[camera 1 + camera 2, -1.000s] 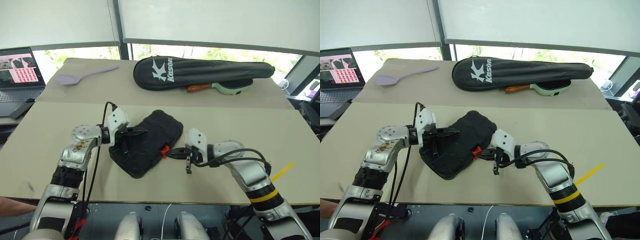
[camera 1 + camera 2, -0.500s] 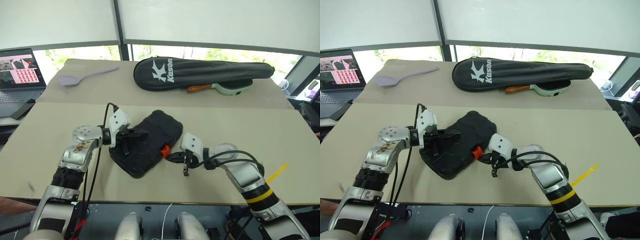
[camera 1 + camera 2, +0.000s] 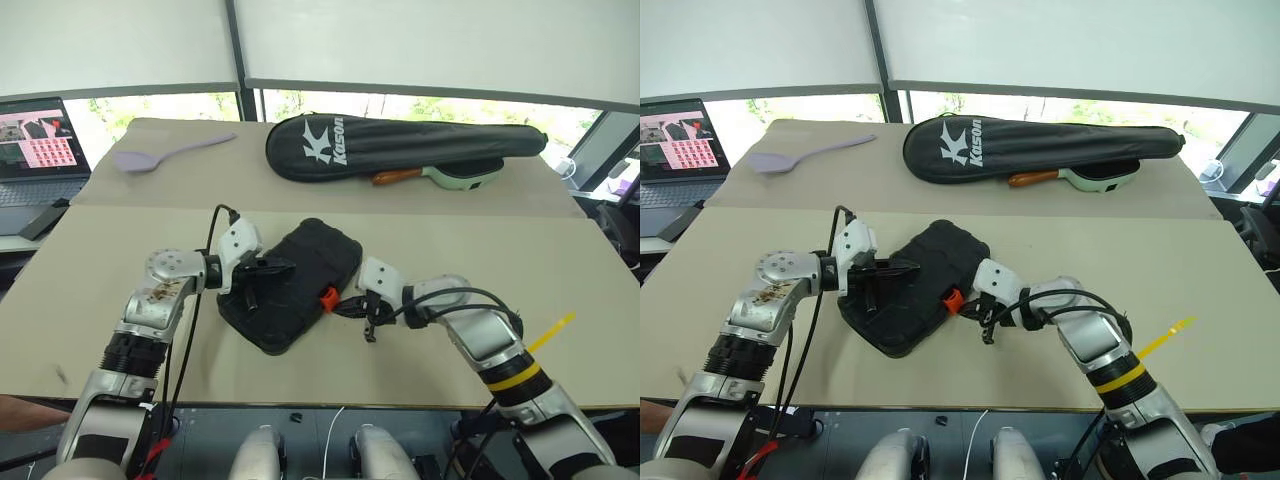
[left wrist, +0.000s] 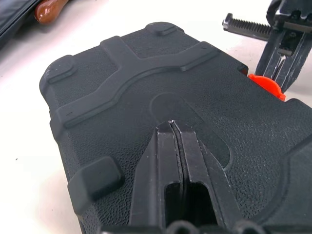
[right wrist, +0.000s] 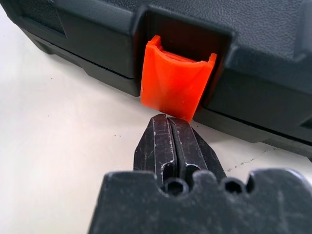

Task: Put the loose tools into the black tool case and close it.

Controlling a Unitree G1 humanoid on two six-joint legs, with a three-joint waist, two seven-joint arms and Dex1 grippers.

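With lid down, tool case [image 3: 295, 283] latch [image 5: 176, 80] just beside right end effector [image 5: 170, 122] tips.

We can read one piece of lettering: the brand name "Kason" in white, beside a large white "K" emblem, printed on the long black racket bag [image 3: 405, 146] lying across the far side of the table. At the far left, a laptop screen [image 3: 35, 129] shows a grid of small pink pictures, but any writing on it is too small for us to read. We find no readable words, numbers or signs on the black tool case [image 3: 295, 285] or its orange latch [image 5: 175, 80].
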